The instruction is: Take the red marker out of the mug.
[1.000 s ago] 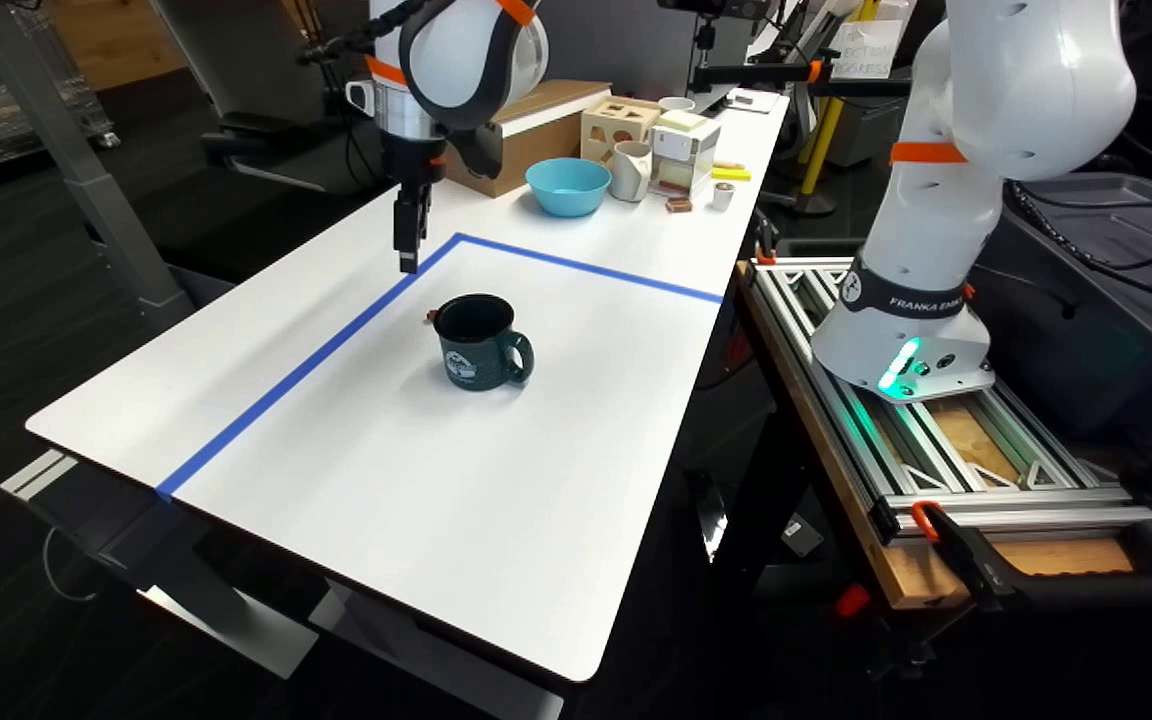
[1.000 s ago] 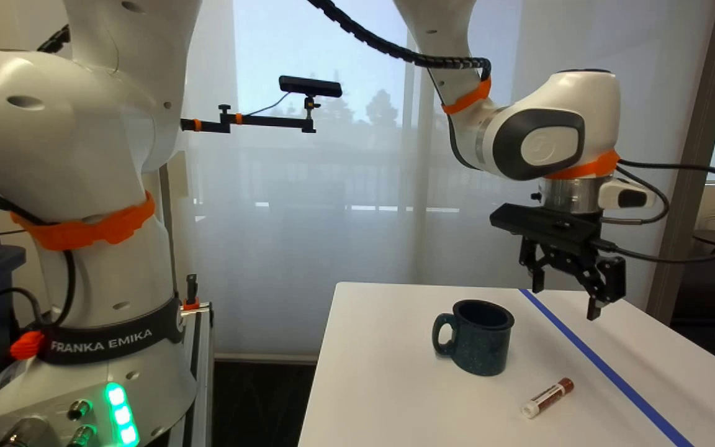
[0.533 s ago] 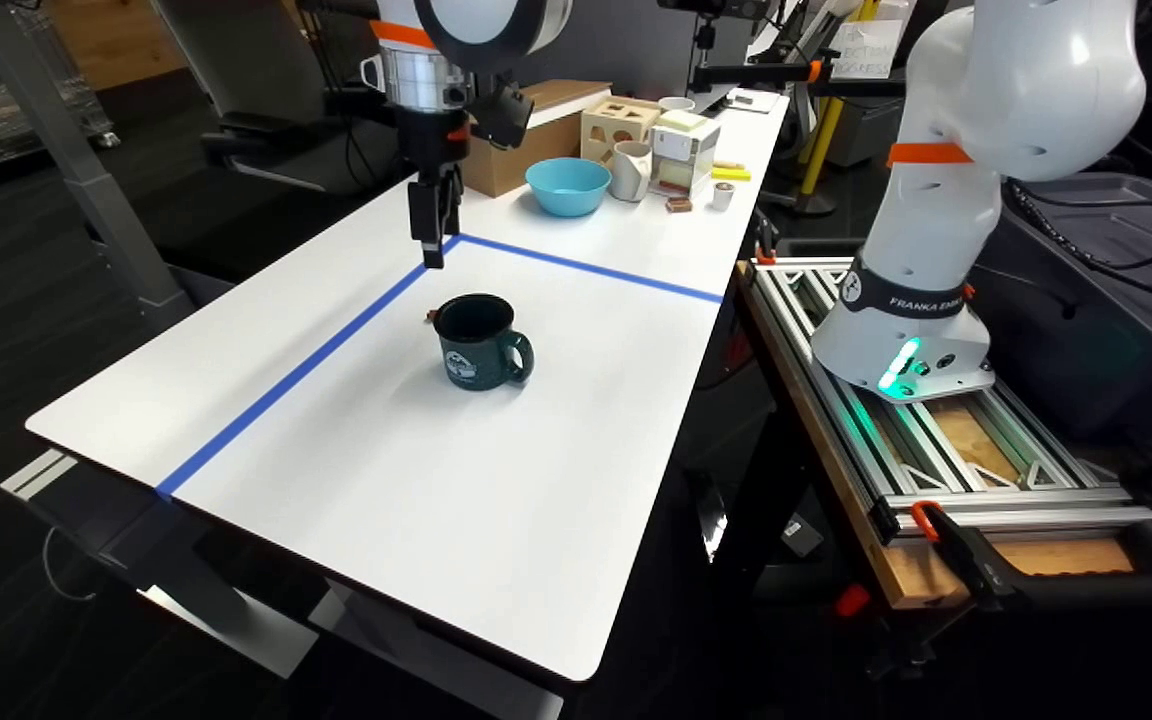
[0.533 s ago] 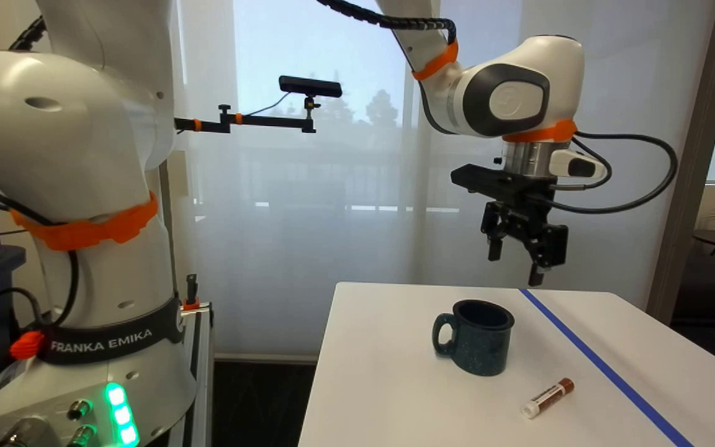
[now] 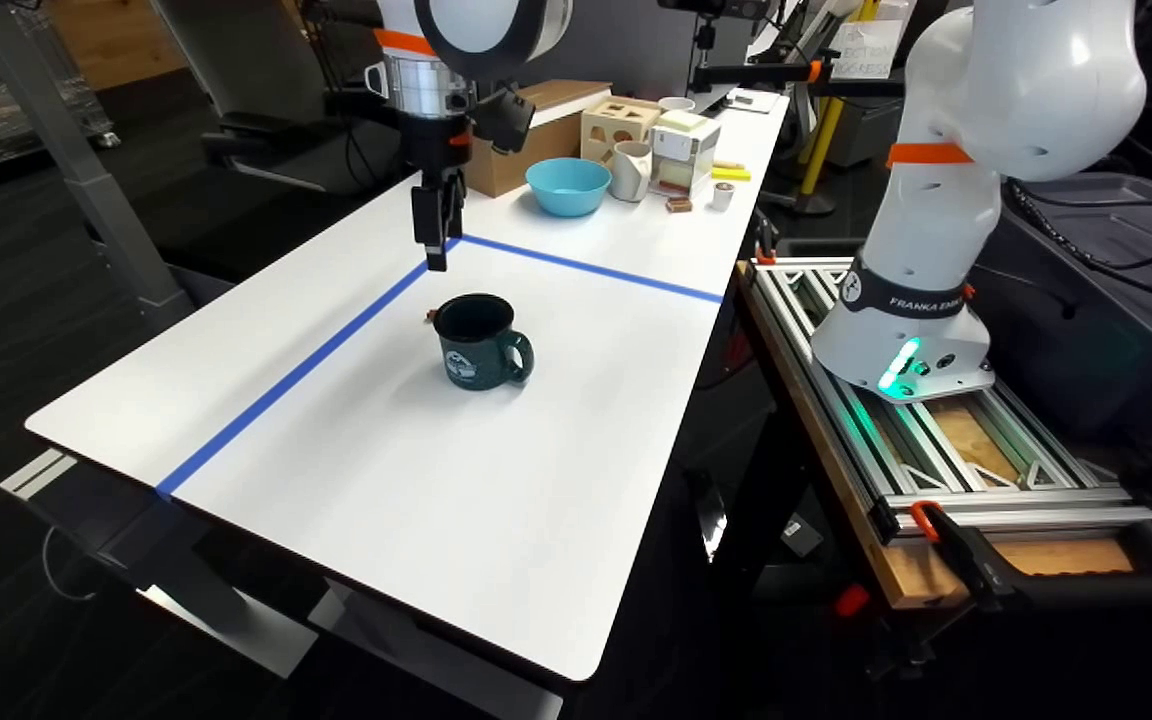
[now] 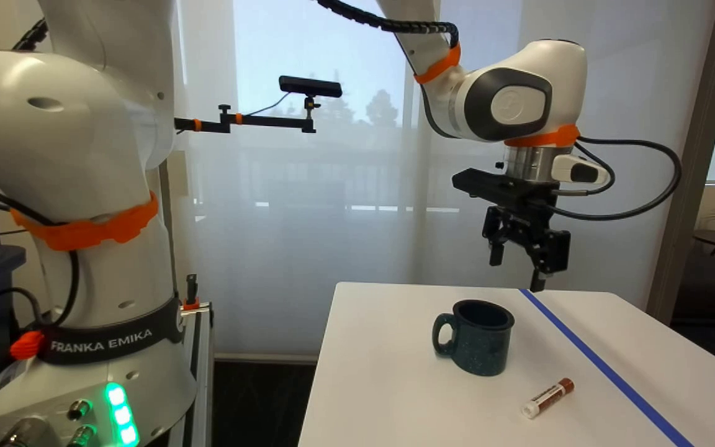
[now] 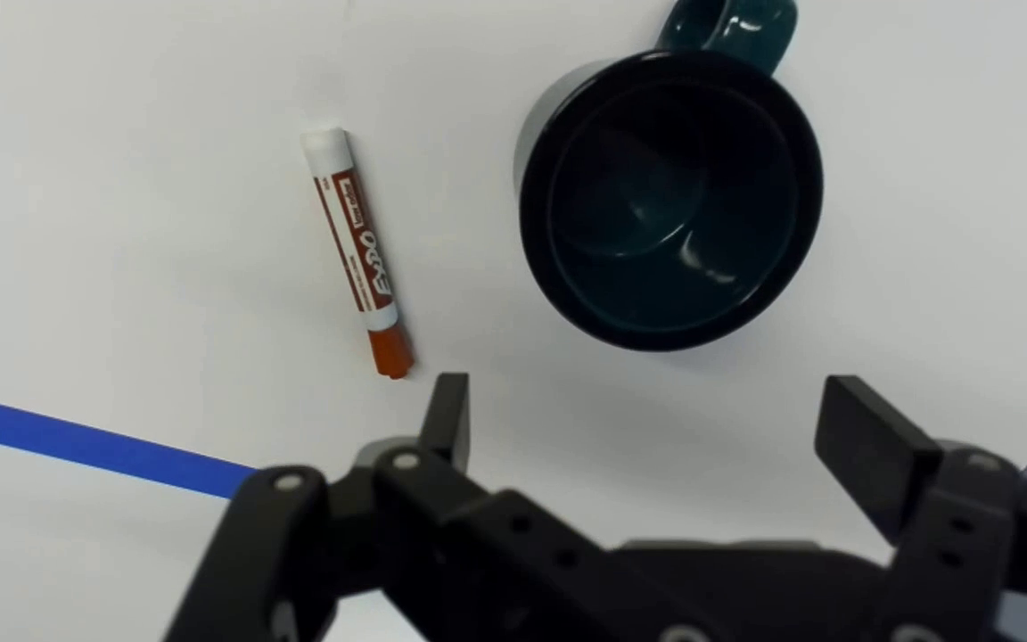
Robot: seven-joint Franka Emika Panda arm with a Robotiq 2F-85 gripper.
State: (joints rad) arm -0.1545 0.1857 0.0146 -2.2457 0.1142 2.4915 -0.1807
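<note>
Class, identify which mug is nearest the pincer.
The dark teal mug beside the red marker: no other mug shows near the pincer in the wrist view. The cream mug and white cup stand farther off beyond the blue tape.

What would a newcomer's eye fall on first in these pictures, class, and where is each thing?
Probably the dark mug, upright on the white table, with the red marker lying beside it, not inside. Next, the open tool, hanging above the table in both exterior views. In an exterior view, the light blue bowl stands out too, beyond the blue tape from the mug.
</note>
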